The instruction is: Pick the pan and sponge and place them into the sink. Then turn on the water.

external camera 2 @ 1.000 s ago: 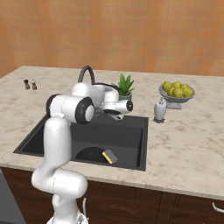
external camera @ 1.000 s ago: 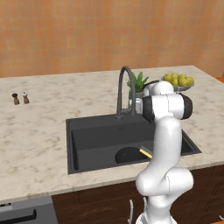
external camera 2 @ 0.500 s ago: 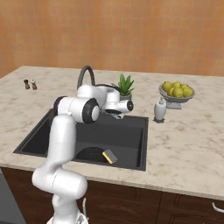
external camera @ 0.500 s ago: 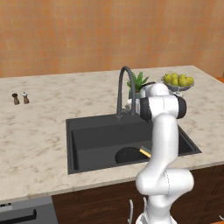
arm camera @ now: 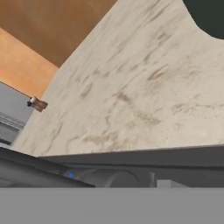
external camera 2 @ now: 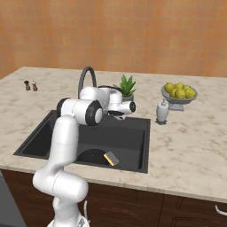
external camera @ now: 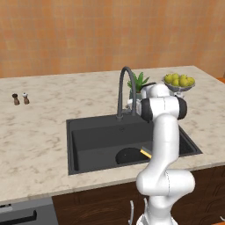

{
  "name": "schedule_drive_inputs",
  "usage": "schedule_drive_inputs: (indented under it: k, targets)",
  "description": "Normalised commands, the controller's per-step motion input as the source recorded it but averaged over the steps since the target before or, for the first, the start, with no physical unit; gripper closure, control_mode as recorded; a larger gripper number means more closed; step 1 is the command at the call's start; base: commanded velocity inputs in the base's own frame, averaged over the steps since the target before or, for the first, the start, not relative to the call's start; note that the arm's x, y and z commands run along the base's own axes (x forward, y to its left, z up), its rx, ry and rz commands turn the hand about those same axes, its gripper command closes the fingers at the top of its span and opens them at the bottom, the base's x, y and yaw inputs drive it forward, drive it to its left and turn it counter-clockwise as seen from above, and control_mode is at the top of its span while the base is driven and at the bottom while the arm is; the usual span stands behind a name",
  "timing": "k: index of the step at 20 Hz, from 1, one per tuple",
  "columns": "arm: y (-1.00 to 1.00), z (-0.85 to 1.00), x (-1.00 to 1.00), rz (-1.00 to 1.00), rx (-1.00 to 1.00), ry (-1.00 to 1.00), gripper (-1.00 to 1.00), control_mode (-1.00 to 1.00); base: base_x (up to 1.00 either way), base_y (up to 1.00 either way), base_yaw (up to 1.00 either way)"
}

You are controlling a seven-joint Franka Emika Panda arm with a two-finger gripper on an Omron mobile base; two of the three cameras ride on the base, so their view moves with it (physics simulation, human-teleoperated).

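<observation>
I see the bench [external camera: 39, 132], a pale marbled slab, spreading wide on every side of my hand [external camera 2: 119, 114]; the sink [external camera: 94, 145] is cut into it and lies directly below the hand, and the hand hangs above the back rim of the basin, close beside the base of the dark faucet [external camera: 125, 90]; the arm [external camera 2: 66, 146] rises at the front edge and bends over the basin. The pan [external camera 2: 91, 156] lies flat on the sink floor, down and toward me from the hand; the sponge [external camera 2: 111, 158] lies in the sink too, touching or just beside the pan rim, I cannot tell which. Behind the hand stands a green plant [external camera 2: 127, 85]; further to the right side a fruit bowl [external camera 2: 179, 94] with yellow fruit, and between them a small white dispenser [external camera 2: 162, 112]. Far to the left of the hand two small shakers [external camera: 20, 99] stand near each other. How far the hand is opened I cannot tell; its fingers are hidden behind the wrist; I see nothing held in it.
</observation>
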Motion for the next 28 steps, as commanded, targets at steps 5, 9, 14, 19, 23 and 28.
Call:
schedule_drive_inputs:
  k: [5,9,14,19,23,28]
  targets:
    - [0.00,0.00,0.00,0.00,0.01,0.00,1.00,-1.00,0.00,0.00,0.00]
    - [0.00,0.00,0.00,-0.01,0.17,0.00,1.00,-1.00,0.00,0.00,0.00]
    - [0.00,0.00,0.07,-0.08,0.25,0.12,1.00,-1.00,0.00,0.00,0.00]
    - [0.00,0.00,0.15,-0.10,0.17,0.23,1.00,-1.00,0.00,0.00,0.00]
    - [0.00,0.00,0.11,-0.09,0.08,0.21,1.00,-1.00,0.00,0.00,0.00]
    - [-0.01,-0.05,0.10,-0.06,0.06,0.18,1.00,-1.00,0.00,0.00,0.00]
